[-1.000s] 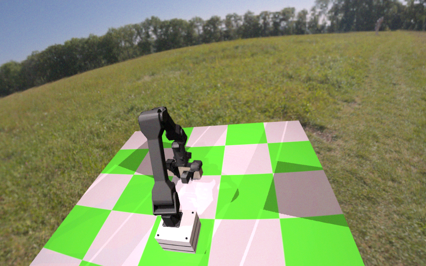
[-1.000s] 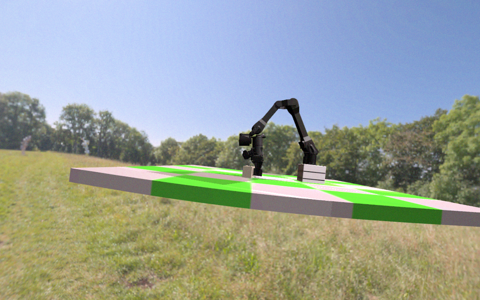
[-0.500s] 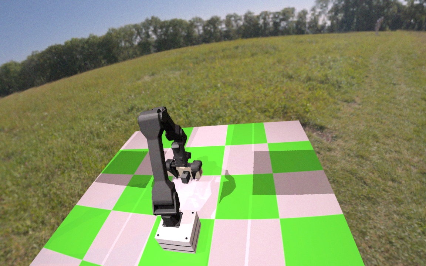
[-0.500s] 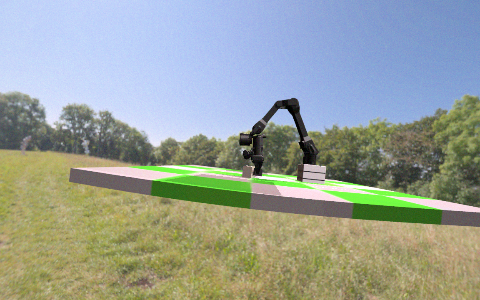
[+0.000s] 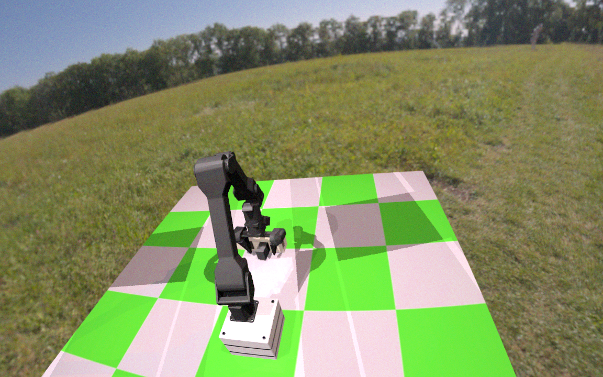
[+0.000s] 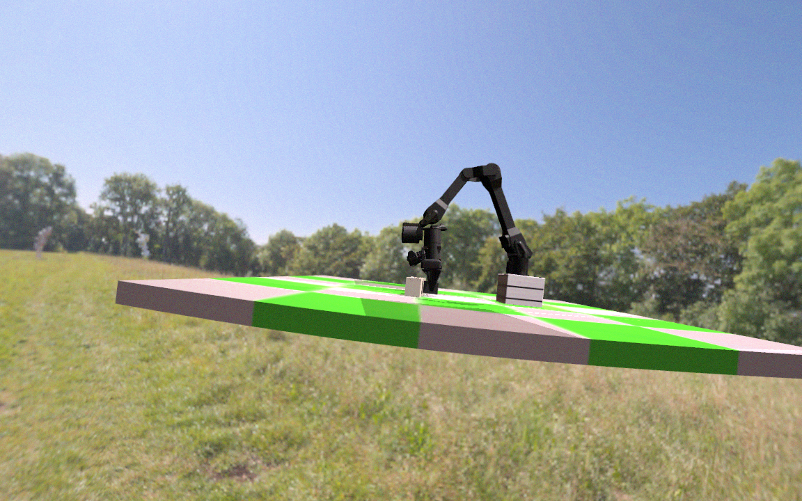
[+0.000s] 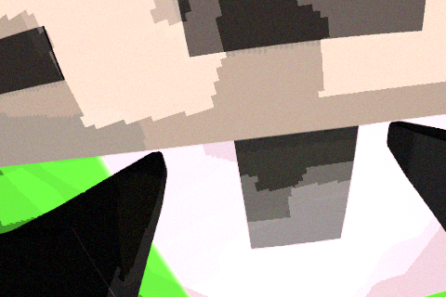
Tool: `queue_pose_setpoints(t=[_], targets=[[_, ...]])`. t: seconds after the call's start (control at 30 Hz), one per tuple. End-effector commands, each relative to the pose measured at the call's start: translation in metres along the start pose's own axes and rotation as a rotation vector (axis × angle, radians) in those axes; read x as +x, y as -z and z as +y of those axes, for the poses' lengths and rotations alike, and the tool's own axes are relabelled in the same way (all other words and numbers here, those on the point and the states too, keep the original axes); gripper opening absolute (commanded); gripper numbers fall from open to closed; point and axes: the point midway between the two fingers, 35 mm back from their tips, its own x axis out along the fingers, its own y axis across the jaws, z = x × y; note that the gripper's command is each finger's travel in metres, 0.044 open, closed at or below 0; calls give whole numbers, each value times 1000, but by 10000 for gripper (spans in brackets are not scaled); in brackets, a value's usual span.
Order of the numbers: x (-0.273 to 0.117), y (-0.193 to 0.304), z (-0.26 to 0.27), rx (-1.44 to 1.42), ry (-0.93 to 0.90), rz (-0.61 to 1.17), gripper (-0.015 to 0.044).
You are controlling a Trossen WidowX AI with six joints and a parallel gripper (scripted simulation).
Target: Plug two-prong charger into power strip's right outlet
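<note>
The beige power strip (image 5: 283,246) (image 6: 413,287) (image 7: 265,79) stands on the table, with two dark rectangles on its upper side in the wrist view. The charger, a dark grey block (image 5: 261,253) (image 7: 307,213), sits against or very close to the strip's near side, below the right-hand dark rectangle. No prongs show, and how deep they sit in an outlet cannot be seen. My gripper (image 5: 261,251) (image 6: 431,291) (image 7: 277,148) is open and points down, one finger on each side of the charger with a gap to both. In the exterior view the fingers hide the charger.
The arm's white base block (image 5: 252,323) (image 6: 520,289) stands in front of the gripper in the top view, on the charger's side of the strip. The table (image 5: 350,286) (image 6: 491,333) has green and pale checks, with shadows and bright glare near the charger.
</note>
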Motion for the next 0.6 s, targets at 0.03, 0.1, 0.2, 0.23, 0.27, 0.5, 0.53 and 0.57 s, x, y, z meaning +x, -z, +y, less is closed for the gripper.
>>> queue_pose_setpoints(t=[0.03,0.1,0.2,0.23,0.27,0.5,0.53,0.57], targets=[[0,2,-1,5,4,-5,440],[0,2,-1,6,4,-7,440],[0,3,-1,6,4,-10,440],[0,3,-1,6,4,-10,440],[0,4,-1,6,3,-11,440],[1,6,-1,6,3,-17,440],[1,6,-1,6,3,-18,440],[1,6,-1,6,3,-19,440]])
